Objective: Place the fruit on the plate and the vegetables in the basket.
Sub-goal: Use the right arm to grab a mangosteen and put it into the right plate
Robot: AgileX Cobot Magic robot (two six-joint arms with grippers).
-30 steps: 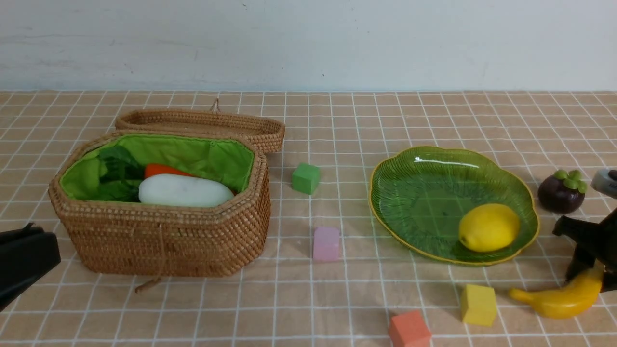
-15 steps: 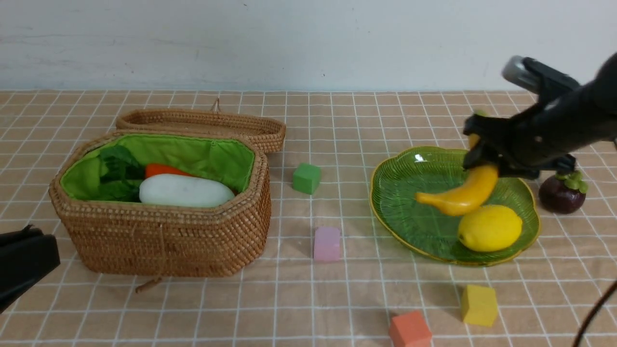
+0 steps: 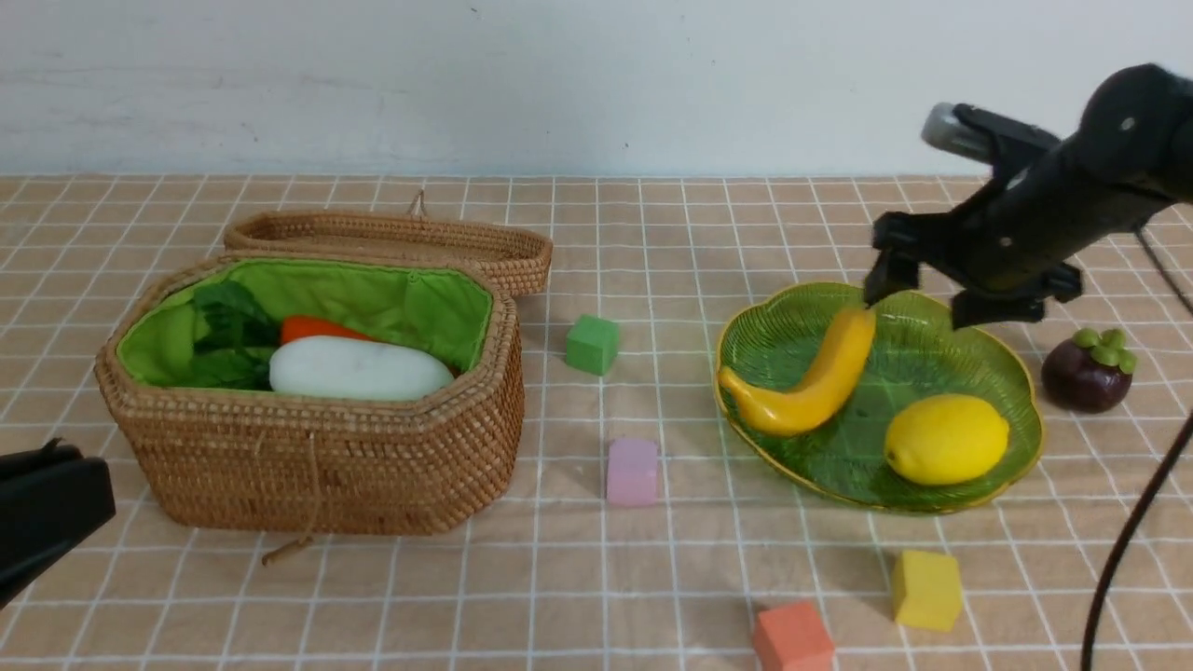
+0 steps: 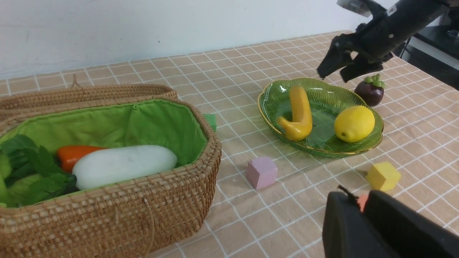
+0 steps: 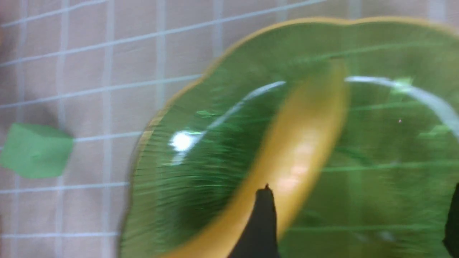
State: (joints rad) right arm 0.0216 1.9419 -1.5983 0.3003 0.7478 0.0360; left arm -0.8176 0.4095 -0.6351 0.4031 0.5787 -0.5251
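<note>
The right tool (image 3: 923, 303) hangs open and empty over the plate's (image 3: 932, 359) far side, one finger just above the banana's (image 3: 811, 387) raised end. The banana lies in the plate beside the lemon (image 3: 946, 438). The mangosteen (image 3: 1086, 373) sits on the desk (image 3: 652, 578), just beside the plate's right rim. Best to rise straight up first, sparing the banana, then take the mangosteen from above, jaws clear of that rim. Bare desk lies behind it. The left tool (image 3: 47, 503) hangs high by the basket (image 3: 326, 475); whether it is open I cannot tell.
</note>
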